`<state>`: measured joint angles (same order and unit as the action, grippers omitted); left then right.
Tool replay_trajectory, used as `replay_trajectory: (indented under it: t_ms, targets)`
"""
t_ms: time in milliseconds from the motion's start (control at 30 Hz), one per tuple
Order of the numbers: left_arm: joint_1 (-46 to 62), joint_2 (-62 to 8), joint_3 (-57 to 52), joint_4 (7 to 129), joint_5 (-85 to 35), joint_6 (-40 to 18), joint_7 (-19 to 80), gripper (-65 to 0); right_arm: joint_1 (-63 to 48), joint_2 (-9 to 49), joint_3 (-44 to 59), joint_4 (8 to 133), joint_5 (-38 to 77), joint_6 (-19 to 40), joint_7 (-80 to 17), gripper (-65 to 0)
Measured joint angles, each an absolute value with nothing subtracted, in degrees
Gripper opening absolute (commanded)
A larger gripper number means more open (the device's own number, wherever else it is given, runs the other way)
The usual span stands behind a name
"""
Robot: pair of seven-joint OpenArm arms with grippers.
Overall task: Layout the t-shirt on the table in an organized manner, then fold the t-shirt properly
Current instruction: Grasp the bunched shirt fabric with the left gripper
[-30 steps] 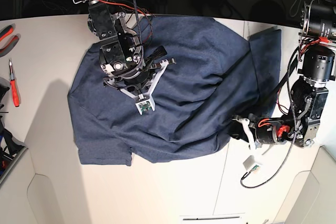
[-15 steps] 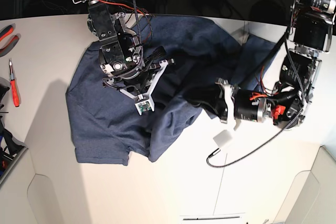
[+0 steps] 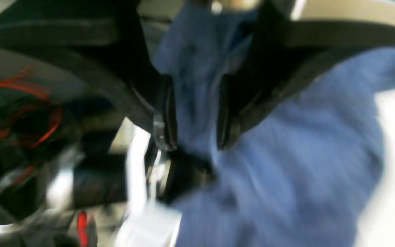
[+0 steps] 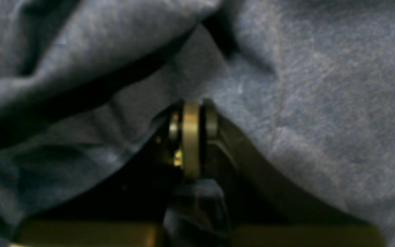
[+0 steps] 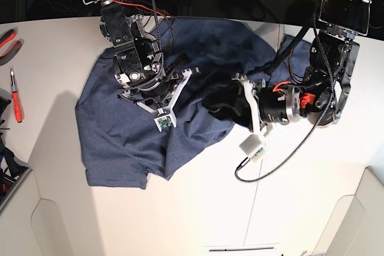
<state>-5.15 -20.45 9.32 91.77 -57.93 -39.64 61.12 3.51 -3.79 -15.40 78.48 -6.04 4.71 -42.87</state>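
The navy-blue t-shirt lies rumpled on the white table, its right part folded over toward the middle. My left gripper hovers at that folded edge. In the left wrist view its black fingers stand apart with blue cloth showing beyond the gap, and the left gripper is open. My right gripper rests on the shirt's upper middle. In the right wrist view the right gripper is shut, with grey-blue cloth gathered around its tip. No lettering shows.
A red-handled screwdriver and red pliers lie at the table's left edge. A white connector on a black cable hangs from the left arm. A dark seam crosses the table. White bins stand at the lower corners.
The left arm swept leftward, dragging the shirt's right side over toward the middle, and its jaws have parted. The right gripper has stayed in place on the shirt.
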Motion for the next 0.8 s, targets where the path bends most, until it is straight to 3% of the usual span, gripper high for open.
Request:
replay_trajectory:
  t_ms: [100,200,300,467,800]
  targets:
    - [-6.15,-20.47,5.15,95.57,-53.32,-39.68,56.73,-41.7,3.51,-3.81,-15.40,78.48,-6.04,4.71,-42.87,-62.9]
    - [-7.46,-20.67,3.09,94.83,-40.95,-39.55,49.78,-41.7,3.51,-3.79,-15.40,78.48,-6.04,4.73,-42.87,-62.9]
    - [-8.69,-20.38,3.29,91.05,-34.68,-36.18,44.84,-41.7,3.51,-3.66,-15.40,78.48,-6.02,4.73,-42.74,-62.9]
    - [-12.45,-19.57,3.66,79.92,-27.79,-34.96,44.56,-33.6,3.51,-3.66,-15.40,78.48,-6.04,4.73,-42.65,-62.9]
    - [-16.05,-19.53,9.63,65.04,-27.64,-33.39,44.88,-33.7,3.51,-3.64,-15.40,78.48,-6.04,4.73,-42.63,-62.9]
